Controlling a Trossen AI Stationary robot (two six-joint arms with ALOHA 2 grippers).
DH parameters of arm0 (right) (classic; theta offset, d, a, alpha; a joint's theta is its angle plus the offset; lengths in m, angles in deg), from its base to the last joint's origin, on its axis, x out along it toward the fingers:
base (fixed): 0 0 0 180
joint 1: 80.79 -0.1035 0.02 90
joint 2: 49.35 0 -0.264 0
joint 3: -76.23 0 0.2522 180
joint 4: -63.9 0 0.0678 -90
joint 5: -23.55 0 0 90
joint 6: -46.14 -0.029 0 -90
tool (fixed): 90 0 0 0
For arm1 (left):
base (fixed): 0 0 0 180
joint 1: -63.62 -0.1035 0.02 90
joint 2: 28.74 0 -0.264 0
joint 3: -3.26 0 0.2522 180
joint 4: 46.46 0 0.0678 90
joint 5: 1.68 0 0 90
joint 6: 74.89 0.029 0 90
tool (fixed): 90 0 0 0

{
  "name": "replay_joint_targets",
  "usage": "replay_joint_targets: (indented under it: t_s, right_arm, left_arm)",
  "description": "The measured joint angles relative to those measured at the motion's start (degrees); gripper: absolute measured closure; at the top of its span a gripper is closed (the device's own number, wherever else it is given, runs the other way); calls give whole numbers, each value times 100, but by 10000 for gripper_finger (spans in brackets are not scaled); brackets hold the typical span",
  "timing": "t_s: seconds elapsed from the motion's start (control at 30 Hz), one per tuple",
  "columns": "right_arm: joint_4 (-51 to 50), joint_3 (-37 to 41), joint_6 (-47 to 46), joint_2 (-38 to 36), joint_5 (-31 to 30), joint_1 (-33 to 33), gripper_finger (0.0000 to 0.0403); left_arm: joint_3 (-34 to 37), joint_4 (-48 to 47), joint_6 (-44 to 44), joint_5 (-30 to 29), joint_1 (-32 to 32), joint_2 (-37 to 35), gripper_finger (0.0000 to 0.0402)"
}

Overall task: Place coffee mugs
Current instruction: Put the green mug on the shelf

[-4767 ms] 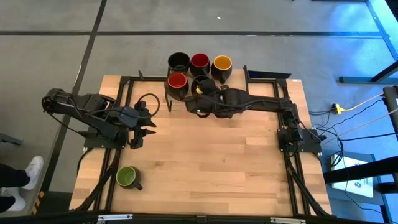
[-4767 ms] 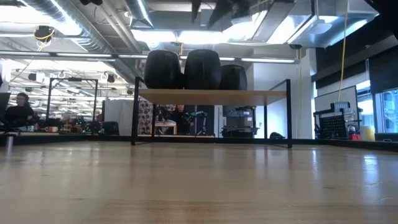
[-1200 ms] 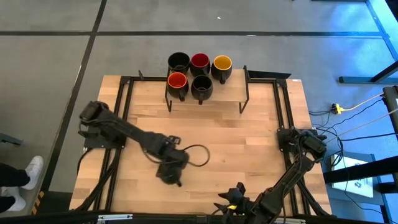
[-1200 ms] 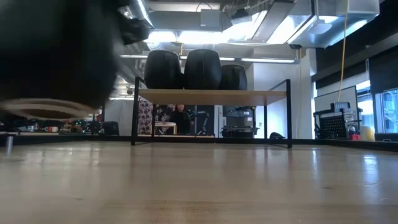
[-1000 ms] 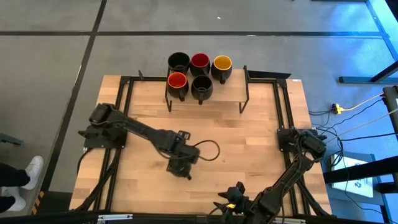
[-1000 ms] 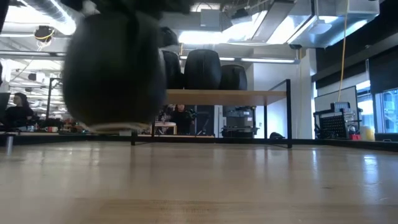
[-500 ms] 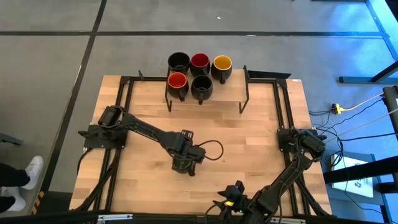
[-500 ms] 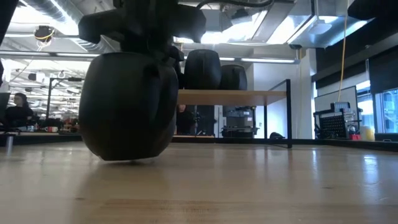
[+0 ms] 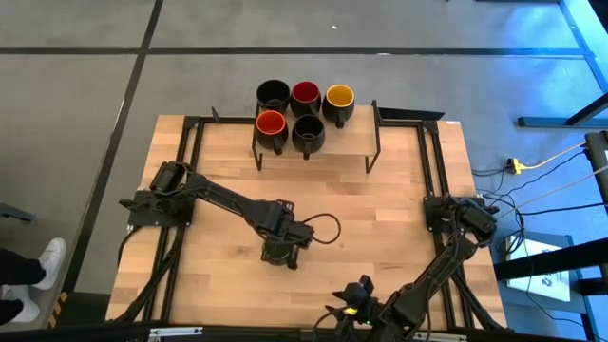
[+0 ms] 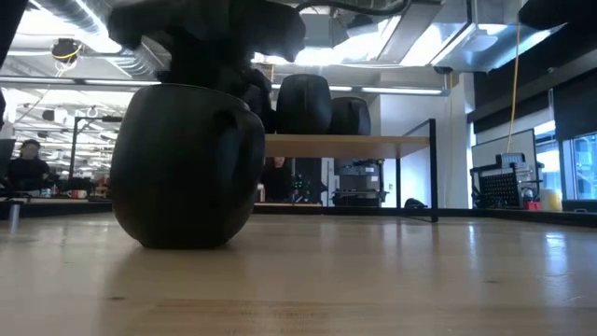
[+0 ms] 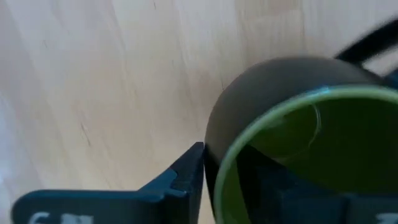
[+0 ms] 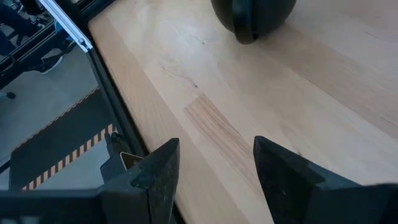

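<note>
A: The green-lined mug (image 11: 298, 149) is down, its rounded matte-dark belly sitting flat on the pale wood-grain table (image 9: 380, 218), about mid-table and a bit toward the near edge. Half a second ago, in the low view, it was just touching down and looked tilted.

B: The left arm runs from its base diagonally to the middle, with the left gripper (image 9: 282, 249) right over the mug. One dark finger (image 11: 180, 177) stands beside the rim; whether the claw is pinching or has let go, I cannot tell.

A: The other five mugs (image 9: 296, 112) are clustered on the raised wooden shelf (image 9: 351, 141) at the far edge: two black, dark red, orange-red and yellow insides, glossy.

B: The right arm is folded low at the near edge, and the right gripper (image 12: 211, 163) has its fingers spread apart with bare wood between them.
</note>
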Motion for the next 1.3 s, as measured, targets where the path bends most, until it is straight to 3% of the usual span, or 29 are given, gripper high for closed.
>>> replay_joint_targets:
  t_s: [0.13,0.27,0.4,0.5,0.7,0.87,1.1,1.3]
  right_arm:
    - [81,0,111,8,-36,54,187]
    - [419,7,635,106,-754,87,147]
    - [953,2,1369,277,-1209,224,119]
    - [1358,2,1974,527,-1259,396,113]
    - [1860,2,2540,887,-1321,826,112]
    - [1875,2,2856,903,-1329,1208,114]
    - [2058,0,3296,945,-895,1551,160]
    - [2184,-8,3311,1024,-747,1646,196]
  left_arm:
    - [-473,-638,-100,-28,6,0,296]
    - [-1041,-996,-295,-65,108,-155,295]
    - [-1299,-1279,-460,-71,324,-551,294]
    - [-1230,-1226,-745,-446,650,-1115,294]
    - [-688,-1225,-1680,-1169,1368,-2177,294]
    - [180,-1218,-2860,-1291,1789,-2917,294]
    - [1477,-1187,-4066,-1399,2325,-3670,294]
    - [2141,-1144,-4617,-1403,2598,-4005,294]
